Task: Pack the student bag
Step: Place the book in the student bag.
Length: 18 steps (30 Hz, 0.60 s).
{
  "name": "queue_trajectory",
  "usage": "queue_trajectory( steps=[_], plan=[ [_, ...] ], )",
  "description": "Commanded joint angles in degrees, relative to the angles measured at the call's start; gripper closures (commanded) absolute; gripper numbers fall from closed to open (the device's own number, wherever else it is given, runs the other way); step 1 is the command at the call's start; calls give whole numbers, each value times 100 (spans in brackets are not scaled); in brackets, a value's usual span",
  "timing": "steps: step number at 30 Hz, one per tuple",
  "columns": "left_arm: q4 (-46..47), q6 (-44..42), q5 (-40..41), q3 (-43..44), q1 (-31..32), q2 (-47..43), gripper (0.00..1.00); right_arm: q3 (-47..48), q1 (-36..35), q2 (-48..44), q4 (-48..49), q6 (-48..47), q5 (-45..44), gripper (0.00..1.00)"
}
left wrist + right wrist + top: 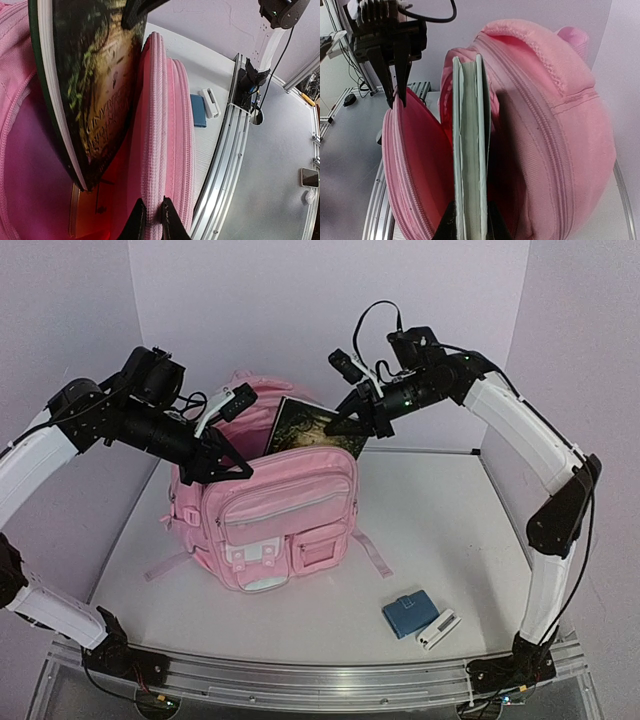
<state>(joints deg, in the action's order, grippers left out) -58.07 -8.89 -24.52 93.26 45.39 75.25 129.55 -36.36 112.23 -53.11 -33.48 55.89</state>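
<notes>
The pink student bag (270, 510) stands upright mid-table with its main compartment unzipped. My left gripper (222, 468) is shut on the front rim of the opening (152, 165), pinching the zipper edge and holding it forward. My right gripper (345, 425) is shut on a dark green book (310, 428), which stands tilted and half inside the opening. In the right wrist view the book's pale page edges (470, 150) run between the fingers, with the bag's pink lining (422, 155) to the left. The left wrist view shows the book cover (95, 85) hanging over the compartment.
A blue wallet-like case (405, 614) and a small white device (437, 629) lie on the table at the front right. An orange-brown object (80, 212) sits low inside the bag. The aluminium rail (320, 680) runs along the near edge.
</notes>
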Motion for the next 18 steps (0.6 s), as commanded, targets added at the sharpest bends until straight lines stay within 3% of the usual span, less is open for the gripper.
queue_trajectory(
  steps=[1, 4, 6, 11, 18],
  plan=[
    [-112, -7, 90, 271, 5, 113, 100, 324, -287, 172, -302, -143, 144, 93],
    [-109, -17, 106, 283, 5, 122, 100, 466, -297, 284, -265, -22, 129, 66],
    [-90, -18, 121, 260, 6, 105, 100, 517, -295, 305, -155, 123, 57, 42],
    [-8, -16, 162, 157, 9, 22, 100, 323, -293, 42, 354, 523, -239, 22],
    [286, 63, 625, -84, 4, -163, 100, -655, -297, -868, 1807, 1700, -1128, 10]
  ],
)
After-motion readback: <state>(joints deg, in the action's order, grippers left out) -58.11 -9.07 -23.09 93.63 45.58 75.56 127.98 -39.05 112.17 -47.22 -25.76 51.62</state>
